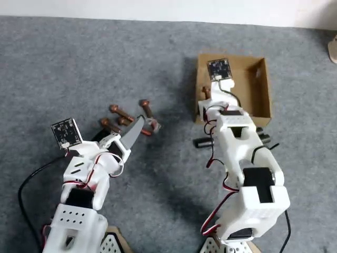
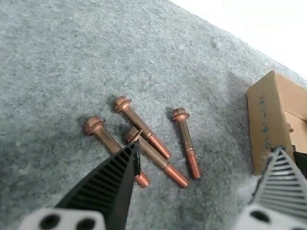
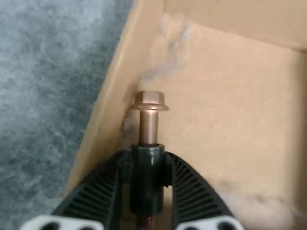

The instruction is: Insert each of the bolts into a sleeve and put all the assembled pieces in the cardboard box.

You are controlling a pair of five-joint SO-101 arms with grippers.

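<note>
Several copper bolts [image 2: 144, 128] lie loose on the grey carpet; the high view has them [image 1: 119, 111] left of centre. My left gripper [image 2: 206, 149] hangs open just above them with nothing between its fingers [image 2: 112, 175], and it sits [image 1: 125, 129] at the bolts' near side. My right gripper [image 3: 146, 165] is shut on a black sleeve [image 3: 145, 179] with a copper bolt [image 3: 149, 115] pushed through it. It holds this inside the cardboard box [image 3: 230, 120], close to one wall. From above, that gripper [image 1: 206, 96] is at the box's [image 1: 254, 87] left side.
Black sleeves lie on the carpet beside the right arm, one [image 1: 202, 142] on its left and two [image 1: 265, 138] on its right, just in front of the box. The box's corner [image 2: 268, 120] stands beyond the bolts. Open carpet stretches to the left and back.
</note>
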